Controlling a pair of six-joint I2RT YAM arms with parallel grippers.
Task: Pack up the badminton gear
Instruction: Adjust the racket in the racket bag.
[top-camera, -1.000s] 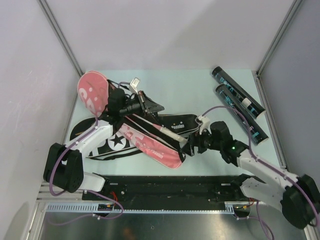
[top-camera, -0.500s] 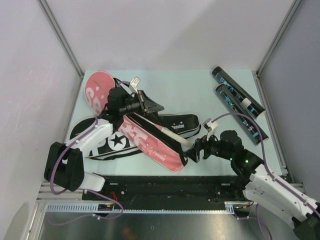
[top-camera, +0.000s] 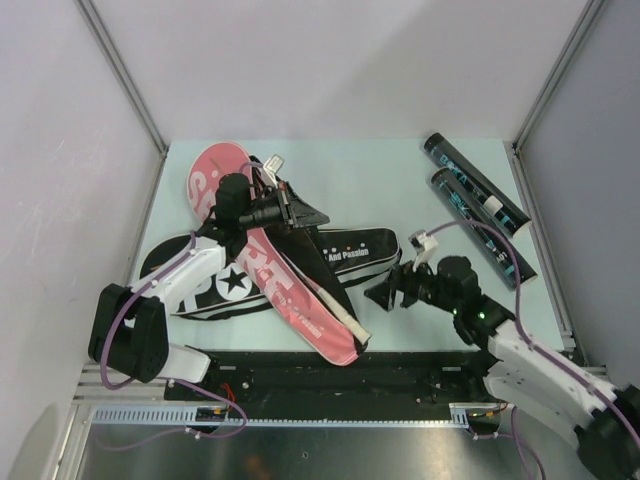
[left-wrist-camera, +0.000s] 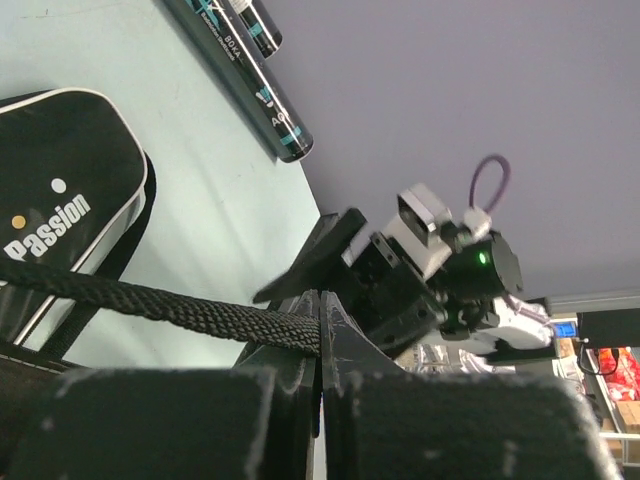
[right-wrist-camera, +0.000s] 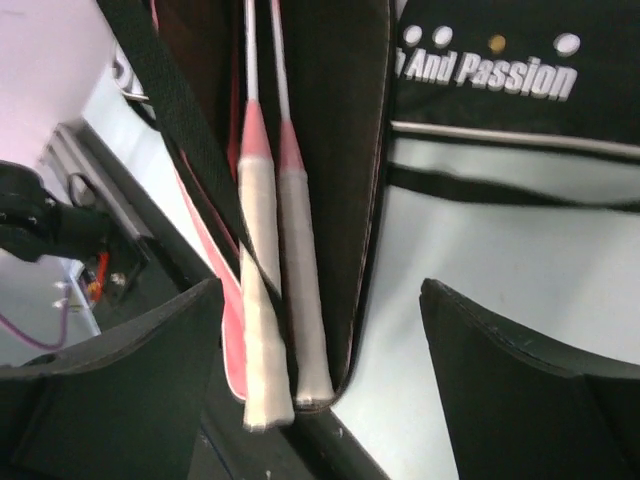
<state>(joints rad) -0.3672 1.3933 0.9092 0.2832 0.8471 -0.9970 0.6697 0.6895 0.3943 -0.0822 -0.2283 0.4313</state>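
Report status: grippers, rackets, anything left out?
Left gripper shut on bag strap. Right gripper open beside the racket handles. Both rackets lie in the open pink bag. Two tubes unpacked, far right.

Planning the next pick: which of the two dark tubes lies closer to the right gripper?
The dark tube nearer the arm bases; the other tube lies beside it on the far side, farther from the right gripper.

My right wrist view cuts the two rackets (right-wrist-camera: 282, 250) off at its top edge; their heads are out of sight. My left gripper (left-wrist-camera: 322, 340), clamped on the strap (left-wrist-camera: 150, 300), shows clearly. From above, the print on the tubes (top-camera: 484, 228) is too small to read.
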